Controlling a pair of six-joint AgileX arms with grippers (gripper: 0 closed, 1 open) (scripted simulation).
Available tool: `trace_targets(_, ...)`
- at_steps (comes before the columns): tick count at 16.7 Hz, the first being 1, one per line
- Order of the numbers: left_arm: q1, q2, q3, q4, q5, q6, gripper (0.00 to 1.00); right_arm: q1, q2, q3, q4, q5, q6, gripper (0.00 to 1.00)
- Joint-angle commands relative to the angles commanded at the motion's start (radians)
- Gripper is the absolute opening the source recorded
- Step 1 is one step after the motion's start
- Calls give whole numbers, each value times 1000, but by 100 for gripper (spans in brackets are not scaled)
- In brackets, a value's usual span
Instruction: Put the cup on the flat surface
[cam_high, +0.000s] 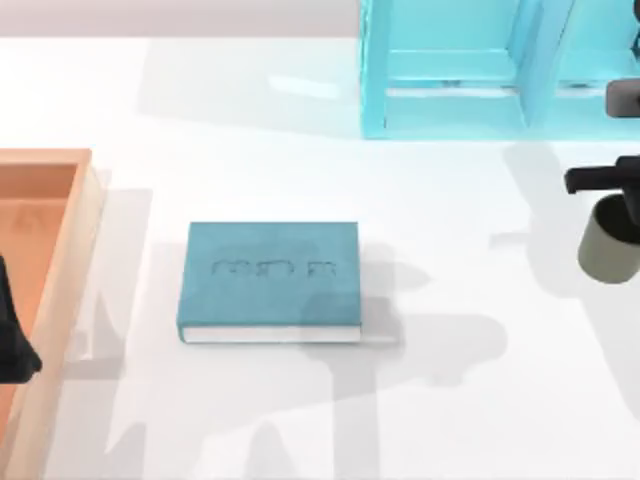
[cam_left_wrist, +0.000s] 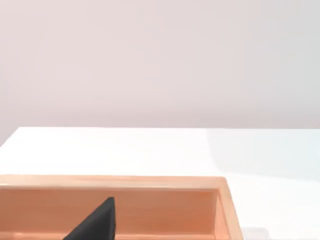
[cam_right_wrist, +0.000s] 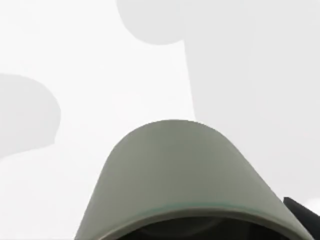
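Observation:
The olive-grey handleless cup (cam_high: 609, 250) hangs at the far right edge of the top view, right of the book. My right gripper (cam_high: 612, 196) is shut on its rim from above, and its black body shows just over the cup. In the right wrist view the cup's wall (cam_right_wrist: 185, 175) is very close, with one dark finger (cam_right_wrist: 301, 216) beside it and the white tabletop (cam_right_wrist: 100, 75) beyond. The cup's shadow lies apart from it on the flat surface (cam_high: 450, 400), so the cup appears held above it. My left gripper (cam_high: 12, 335) is parked over the wooden tray.
A teal hardcover book (cam_high: 270, 280) lies left of centre. An orange-brown wooden tray (cam_high: 45, 230) runs along the left edge, and its inside (cam_left_wrist: 165, 210) is seen from the left wrist. A pale cyan rack (cam_high: 450, 70) stands at the back right.

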Motion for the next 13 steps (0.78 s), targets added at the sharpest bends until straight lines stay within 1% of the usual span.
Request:
trace_targets(3, 0, 0, 0, 0, 0, 0, 100, 3, 6, -32, 41, -1, 3, 0)
trace_targets(9, 0, 0, 0, 0, 0, 0, 100, 15, 49, -179, 236, -1, 19, 0)
trace_targets(13, 0, 0, 0, 0, 0, 0, 100, 17, 53, -192, 250, -1, 20, 0)
